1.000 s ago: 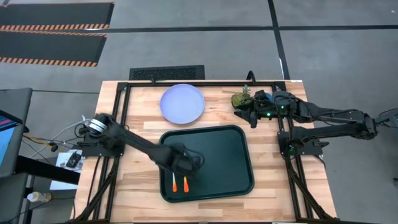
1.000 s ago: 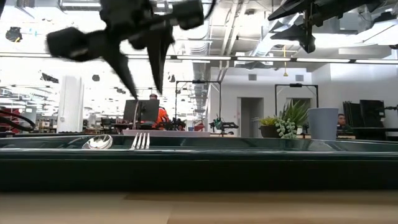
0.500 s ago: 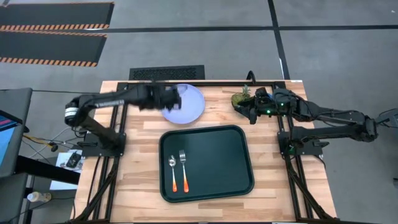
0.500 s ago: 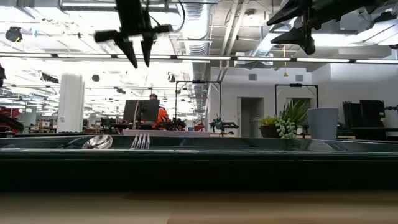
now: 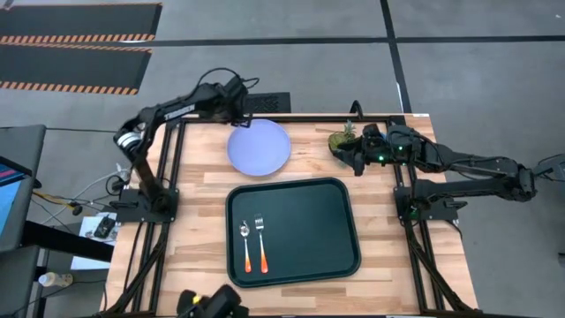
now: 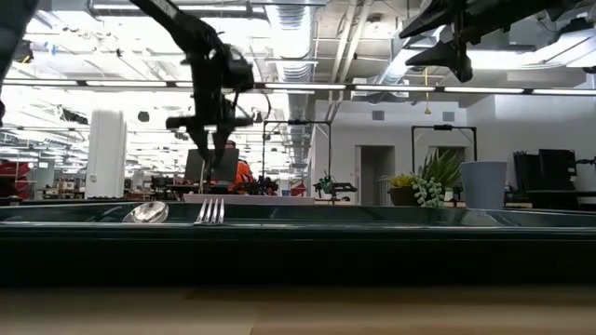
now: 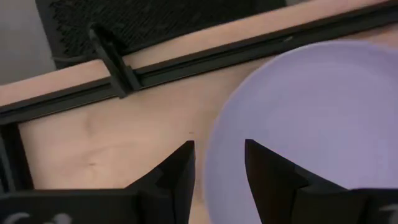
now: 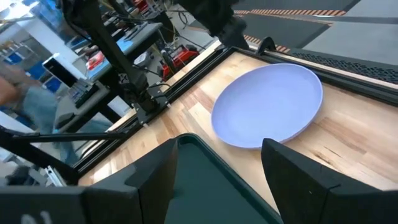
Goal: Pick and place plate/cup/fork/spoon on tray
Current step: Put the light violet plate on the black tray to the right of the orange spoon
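The lavender plate point(image 5: 259, 147) lies flat on the table beyond the green tray point(image 5: 340, 231). The orange-handled spoon point(image 5: 245, 244) and fork point(image 5: 260, 240) lie side by side in the tray's left half. My left gripper point(image 5: 238, 99) is open above the plate's far-left rim point(image 7: 214, 134), one finger over the plate and one over bare wood. It hangs pointing down in the low view point(image 6: 213, 156). My right gripper point(image 5: 353, 161) is open and empty, held high near the table's right edge. The blue cup point(image 6: 483, 184) stands by a potted plant point(image 6: 430, 186); the high view shows only a bit of the cup.
The small potted plant point(image 5: 342, 140) sits just beyond my right gripper. Black frame bars point(image 5: 291, 117) run along the table's far edge and sides. A dark device point(image 5: 212, 305) sits at the near edge. The tray's right half is bare.
My left gripper has swung from above the fork and spoon on the tray toward the table's far edge, and now hangs open over the plate's far-left rim. The fork and spoon have stayed where they lay.
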Controlling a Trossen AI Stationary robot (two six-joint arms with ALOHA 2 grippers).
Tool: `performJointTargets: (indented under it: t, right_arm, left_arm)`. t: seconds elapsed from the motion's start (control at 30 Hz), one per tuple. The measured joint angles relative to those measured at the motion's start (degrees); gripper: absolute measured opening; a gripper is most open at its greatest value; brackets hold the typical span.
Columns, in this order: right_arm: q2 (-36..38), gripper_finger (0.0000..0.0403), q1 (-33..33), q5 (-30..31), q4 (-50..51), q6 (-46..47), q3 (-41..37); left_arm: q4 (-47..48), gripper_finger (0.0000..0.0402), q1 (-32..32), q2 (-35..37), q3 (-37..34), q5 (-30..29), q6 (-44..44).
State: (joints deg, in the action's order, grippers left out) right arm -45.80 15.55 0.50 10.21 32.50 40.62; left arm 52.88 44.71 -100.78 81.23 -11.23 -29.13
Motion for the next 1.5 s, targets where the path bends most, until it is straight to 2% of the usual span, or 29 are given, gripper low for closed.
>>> performJointTargets:
  t: [0.27, 0.5, 0.73, 0.87, 1.03, 1.27, 1.5]
  right_arm:
    - [0.0, 0.0260, 0.3, 2.5, 0.0, 0.2, 0.0]
    - [0.0, 0.0260, 1.9, 2.5, 0.0, 0.2, 0.0]
    - [0.0, 0.0260, 3.0, 2.6, 0.0, 0.1, 0.0]
    - [0.0, 0.0260, 3.0, 2.5, 0.0, 0.1, 0.0]
    - [0.0, 0.0260, 3.0, 2.5, 0.0, 0.9, 0.0]
    - [0.2, 0.0260, 3.0, 2.5, 0.1, 1.0, 0.0]
    - [2.9, 0.0260, 3.0, 2.5, 0.1, 0.7, 0.0]
  left_arm:
    - [-3.1, 0.0124, 1.4, -8.7, 0.0, 2.0, 4.3]
    - [-5.6, 0.0124, 3.0, -11.0, -1.4, 1.9, 6.6]
    - [-10.4, 0.0122, 4.1, -10.9, -7.8, 9.0, 6.9]
    - [-9.8, 0.0094, 3.2, -10.8, -8.3, 9.4, 6.0]
    - [-10.4, 0.0016, 1.7, -9.3, -8.2, 9.6, 5.9]
    - [-9.4, 0.0003, 0.4, -8.4, -7.5, 12.3, 2.3]
    - [-3.3, 0.0000, -2.3, -3.6, -1.2, 12.7, 0.2]
